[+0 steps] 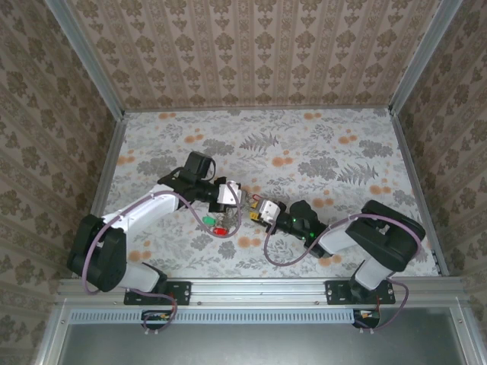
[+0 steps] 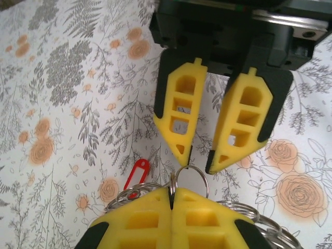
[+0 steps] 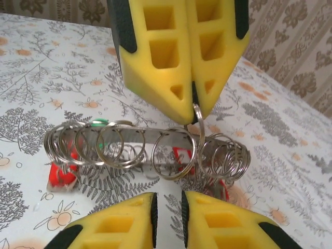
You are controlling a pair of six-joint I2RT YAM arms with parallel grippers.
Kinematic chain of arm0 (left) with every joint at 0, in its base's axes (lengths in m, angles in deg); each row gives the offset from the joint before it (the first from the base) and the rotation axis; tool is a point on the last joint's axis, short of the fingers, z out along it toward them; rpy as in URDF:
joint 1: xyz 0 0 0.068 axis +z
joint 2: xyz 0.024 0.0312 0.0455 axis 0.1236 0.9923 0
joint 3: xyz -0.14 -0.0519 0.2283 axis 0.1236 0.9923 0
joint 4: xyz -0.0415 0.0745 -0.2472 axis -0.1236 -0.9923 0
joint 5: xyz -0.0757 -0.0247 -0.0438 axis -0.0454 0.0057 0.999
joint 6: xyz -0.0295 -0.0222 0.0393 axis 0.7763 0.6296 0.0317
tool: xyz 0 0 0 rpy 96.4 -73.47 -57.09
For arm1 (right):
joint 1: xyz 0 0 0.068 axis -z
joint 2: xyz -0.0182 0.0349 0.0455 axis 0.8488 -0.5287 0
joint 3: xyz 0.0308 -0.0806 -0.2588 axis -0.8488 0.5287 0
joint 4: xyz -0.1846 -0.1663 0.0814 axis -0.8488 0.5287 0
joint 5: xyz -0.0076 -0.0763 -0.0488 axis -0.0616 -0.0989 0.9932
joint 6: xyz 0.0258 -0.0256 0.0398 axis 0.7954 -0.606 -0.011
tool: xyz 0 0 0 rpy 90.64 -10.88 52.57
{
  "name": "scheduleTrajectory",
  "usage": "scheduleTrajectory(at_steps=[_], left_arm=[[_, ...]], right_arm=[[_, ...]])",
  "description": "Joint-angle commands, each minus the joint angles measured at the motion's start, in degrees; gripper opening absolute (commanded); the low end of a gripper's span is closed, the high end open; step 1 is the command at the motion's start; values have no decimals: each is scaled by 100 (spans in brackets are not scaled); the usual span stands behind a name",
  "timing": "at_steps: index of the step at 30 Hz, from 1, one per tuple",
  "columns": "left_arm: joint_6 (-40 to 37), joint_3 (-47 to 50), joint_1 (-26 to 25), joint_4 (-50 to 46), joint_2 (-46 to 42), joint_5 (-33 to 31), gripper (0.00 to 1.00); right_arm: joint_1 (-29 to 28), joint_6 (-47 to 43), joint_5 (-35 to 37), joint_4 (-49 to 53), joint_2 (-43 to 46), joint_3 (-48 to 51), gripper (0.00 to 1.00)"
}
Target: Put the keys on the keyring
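Over the floral-patterned bench (image 1: 342, 144), the left arm's yellow wedge fingers (image 3: 136, 72) are facing the right arm's yellow fingers (image 2: 196, 116), narrowly parted and empty, and pinching shut on one loop of the grey bunched-wire metal keyring (image 3: 223, 155), with tiny red plastic-headed keys (image 3: 62, 176) lying just beside it.

place: likely lab test booth | evidence: wallpapered panels (image 1: 259, 53), aluminium rails (image 1: 259, 287)
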Motion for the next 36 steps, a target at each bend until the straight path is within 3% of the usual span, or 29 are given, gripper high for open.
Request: scheduleTrajectory(at_steps=[1,6,11,14,17,26,36], left_arm=[[-435,-145,91,-412,-110,541,0],[-478,-137,126,-429,-241,793,0],[-478,-179,151,-459,-364,1134,0],[-483,-175,153,-450,-444,1365,0],[-409,-155,145,-384,-527,1575,0],[203,23,109,271,-728,1667,0],[585,115,33,659,-698,1843,0]], right_arm=[[38,-193,-217,394,409,-60,23],[53,-300,-402,1096,1118,-83,27],[64,-528,-534,2018,1801,-132,10],[68,-688,-408,2431,2163,-106,20],[71,-812,-353,2950,2443,-231,23],[-2,-641,-521,2941,2507,-521,18],[-22,-424,-329,2540,2348,-593,19]])
